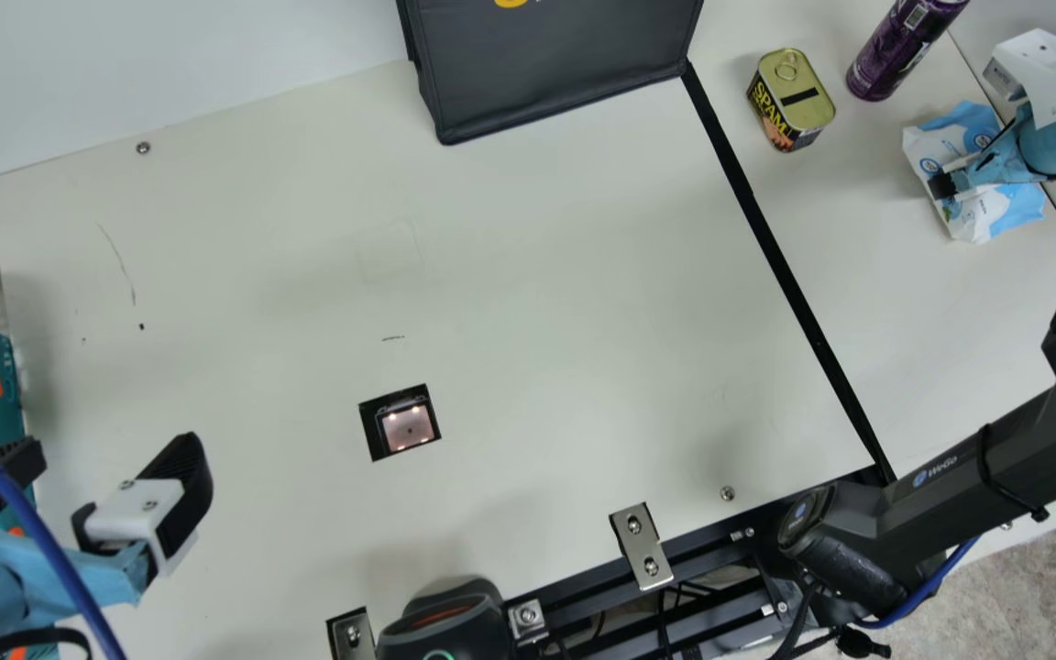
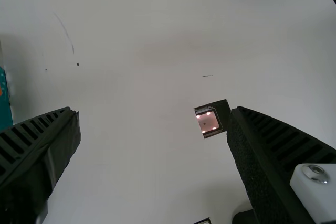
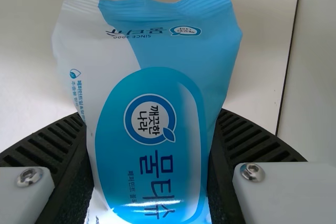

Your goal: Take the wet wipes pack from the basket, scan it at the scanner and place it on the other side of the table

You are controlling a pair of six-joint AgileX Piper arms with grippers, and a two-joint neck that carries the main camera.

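Nearest, at the bench's near edge, sits a black scanner [image 1: 444, 632] with a green light, beside a dark metal rail [image 1: 583, 587] with screwed-on brackets. The left claw [image 1: 106, 467] is over the left part of the bench [image 1: 537, 293], its two ribbed fingers spread wide, nothing between them; the left wrist view shows the same wide gap. At the left edge, beside that claw, is a teal basket [image 1: 12, 394] with an orange handle. A square scanner window [image 1: 407, 425], lit inside, is set into the bench.

Farther off, a black strip [image 1: 766, 247] runs slantwise across the bench. On its right side is the wet wipes pack [image 1: 975, 215], white and blue, with the right claw [image 1: 947, 179] at it. In the right wrist view the fingers stand partway apart, pressed against both sides of the pack, gripping it; whether it touches the bench I cannot tell. Beyond are a rectangular ring-pull tin [image 1: 794, 92], upright, and a tall purple can [image 1: 899, 50]. A black fabric box [image 1: 555, 69] stands at the far edge, left of the strip.
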